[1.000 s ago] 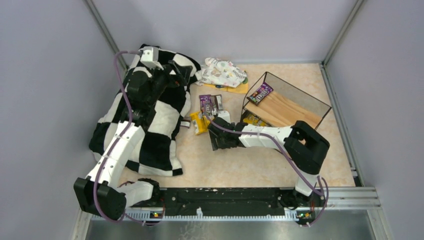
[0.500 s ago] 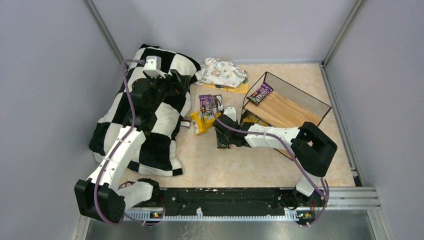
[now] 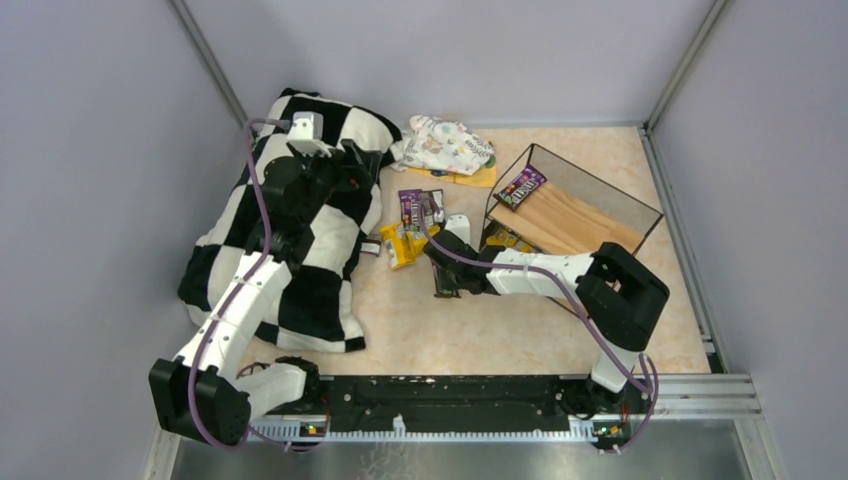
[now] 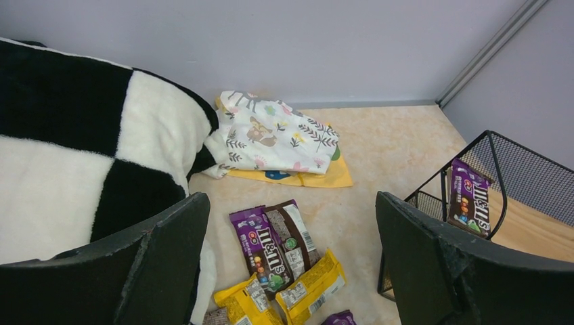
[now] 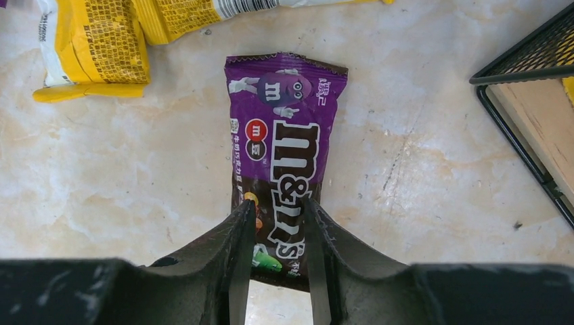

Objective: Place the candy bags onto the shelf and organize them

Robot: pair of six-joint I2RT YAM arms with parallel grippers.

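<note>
Tabletop [image 3: 470, 330] beige marble-look, lilac walls [image 3: 480, 50]; right fingers [image 5: 238, 247] closing over purple candy bag [image 5: 284, 135], left fingers [image 4: 169, 250] spread wide.

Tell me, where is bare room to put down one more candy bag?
On the shelf, the top board is bare beside its one purple bag. The table is free between blanket, right arm and near rail. Crowded: loose bags between blanket and shelf, one under the right gripper.
</note>
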